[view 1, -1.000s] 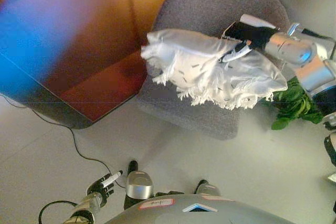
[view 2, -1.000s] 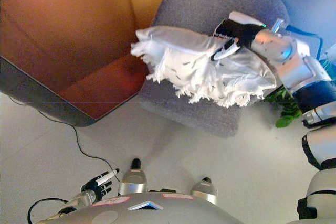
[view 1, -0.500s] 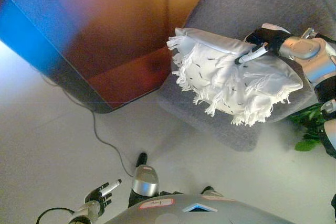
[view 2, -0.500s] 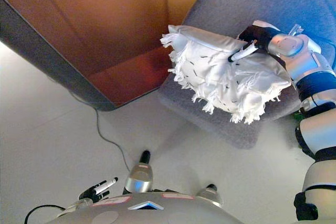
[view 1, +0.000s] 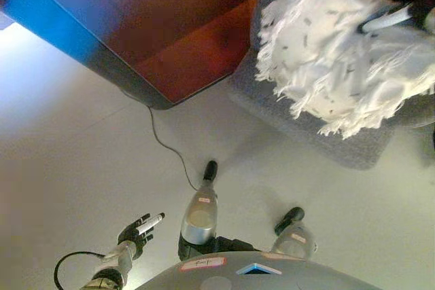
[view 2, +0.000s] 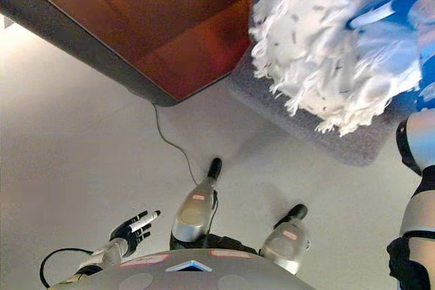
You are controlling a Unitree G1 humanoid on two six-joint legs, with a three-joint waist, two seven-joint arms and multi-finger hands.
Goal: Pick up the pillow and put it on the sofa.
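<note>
Up in the top left sits the brown sofa [view 1: 183,45], with the grey chair [view 1: 353,147] beside it, and the whole view has swung since a second ago, so the camera moved. The fringed white pillow [view 1: 340,59] hangs over the chair, pinched by the right hand [view 1: 401,11]. Looks like mid-carry down onto the chair. The left hand [view 1: 139,229] idles low, fingers relaxed and spread

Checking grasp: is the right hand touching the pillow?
Touching. The left eye view shows a white-tipped finger of the right hand pressed into the pillow, which hangs above the grey chair.
</note>
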